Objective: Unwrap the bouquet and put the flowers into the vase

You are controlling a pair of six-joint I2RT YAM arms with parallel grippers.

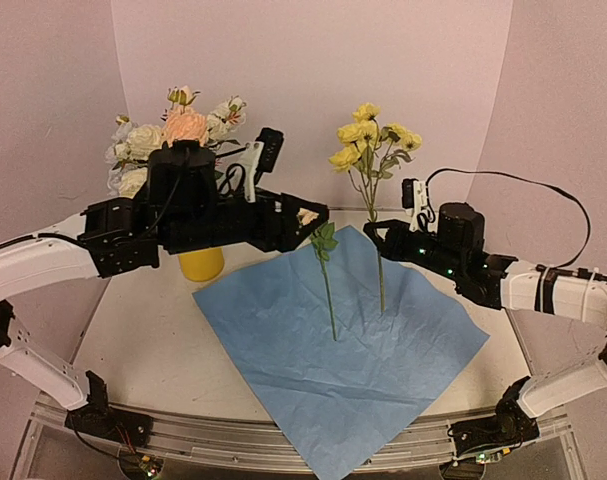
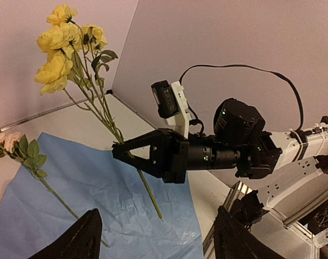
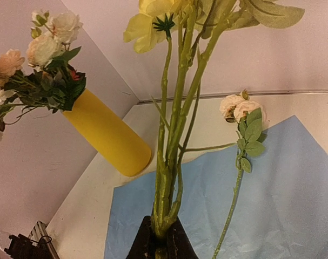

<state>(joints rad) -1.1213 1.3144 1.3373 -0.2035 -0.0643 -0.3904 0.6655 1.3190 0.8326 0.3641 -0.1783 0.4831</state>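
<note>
While the right gripper (image 1: 374, 231) is clamping long-stemmed yellow artificial roses (image 1: 368, 135), the left gripper (image 2: 155, 237) is hanging open, empty.

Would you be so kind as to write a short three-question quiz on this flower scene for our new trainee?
1. True or false: the right claw is shut on the stems of the yellow flowers.
2. Fill in: the left claw is ____.
3. The stem of the pink rose lies: A) in the vase; B) on the blue paper; C) in the left claw.
Key: 1 true; 2 open; 3 B.
</note>
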